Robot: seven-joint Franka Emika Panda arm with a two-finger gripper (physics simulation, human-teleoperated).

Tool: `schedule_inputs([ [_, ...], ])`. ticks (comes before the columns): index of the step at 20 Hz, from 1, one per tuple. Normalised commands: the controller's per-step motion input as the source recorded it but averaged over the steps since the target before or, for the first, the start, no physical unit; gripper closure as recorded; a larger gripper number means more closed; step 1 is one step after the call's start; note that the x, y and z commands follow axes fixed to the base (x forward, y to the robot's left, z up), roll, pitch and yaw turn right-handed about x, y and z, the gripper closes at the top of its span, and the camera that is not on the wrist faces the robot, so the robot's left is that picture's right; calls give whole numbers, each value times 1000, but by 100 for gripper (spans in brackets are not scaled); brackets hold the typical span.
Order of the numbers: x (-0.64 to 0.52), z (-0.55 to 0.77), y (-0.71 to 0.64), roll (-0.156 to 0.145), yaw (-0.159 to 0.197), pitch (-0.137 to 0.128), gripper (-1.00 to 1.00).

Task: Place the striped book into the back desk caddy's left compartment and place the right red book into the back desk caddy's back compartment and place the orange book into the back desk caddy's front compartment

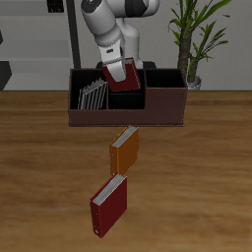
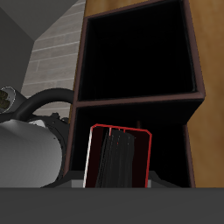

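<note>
Back desk caddy [image 1: 126, 110] on wooden table [image 1: 197, 187]

Soft, even light fell from above on the worktop [image 1: 39, 157]; the books cast only faint, short shadows. Both renders were coarse and slightly pixelated, without glare. In the wrist view the caddy [image 2: 199, 52] cells were near-black inside.

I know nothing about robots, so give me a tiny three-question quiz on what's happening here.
1. True or false: the striped book is already in the back desk caddy.
2. What does the gripper hold? A) orange book B) red book C) nothing
3. How many books lie on the table?

Key: 1 true. 2 B, the right red book, above the caddy. 3 Two: the orange book and another red book.
</note>
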Motion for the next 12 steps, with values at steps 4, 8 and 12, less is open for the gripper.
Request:
schedule_inputs([
  [4,-13,-222,3,6,15,48,100],
  [8,-32,-122,20,8,14,35,100],
  [12,-51,-165,25,5,2,53,100],
])
